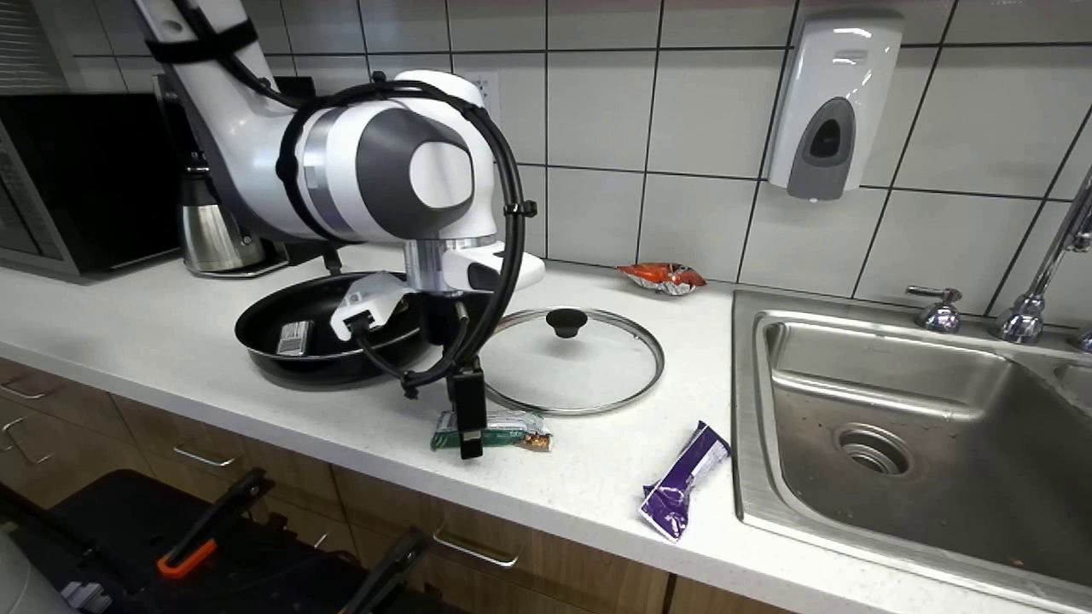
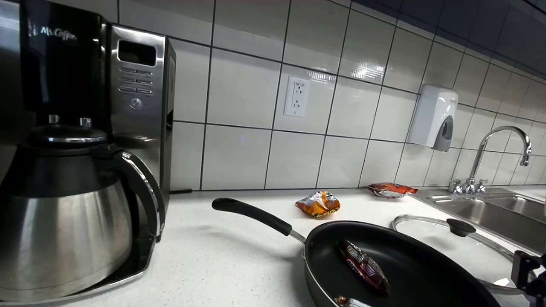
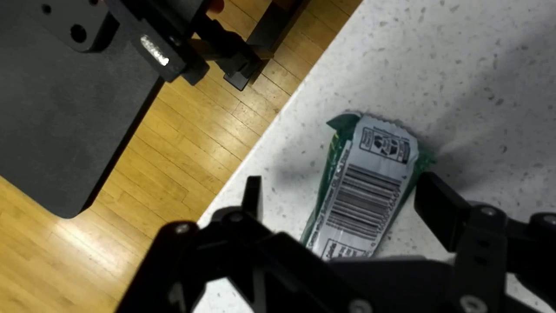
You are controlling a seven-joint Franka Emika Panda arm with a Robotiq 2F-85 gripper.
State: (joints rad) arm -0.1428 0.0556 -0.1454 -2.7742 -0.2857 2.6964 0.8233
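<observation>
A green-and-white wrapped bar [image 3: 365, 191] lies on the counter with its barcode side up. My gripper [image 3: 343, 195] stands open around it, one finger on each side. A gap shows between the left finger [image 3: 252, 191] and the bar; the right fingertip overlaps its edge in the wrist view, and I cannot tell whether they touch. The bar's near end is hidden behind the gripper. In an exterior view the black finger [image 1: 469, 409] stands in front of the bar [image 1: 514, 433], low over the counter. At the edge of an exterior view, a black part of the gripper [image 2: 524, 273] shows.
A black pan [image 1: 294, 368] holding wrapped snacks [image 2: 364, 266] sits beside the arm. A glass lid [image 1: 589, 375] lies just behind the bar. A purple packet [image 1: 682, 486] is near the sink [image 1: 749, 426]. Orange [image 2: 319, 204] and red [image 2: 391, 190] packets lie by the wall.
</observation>
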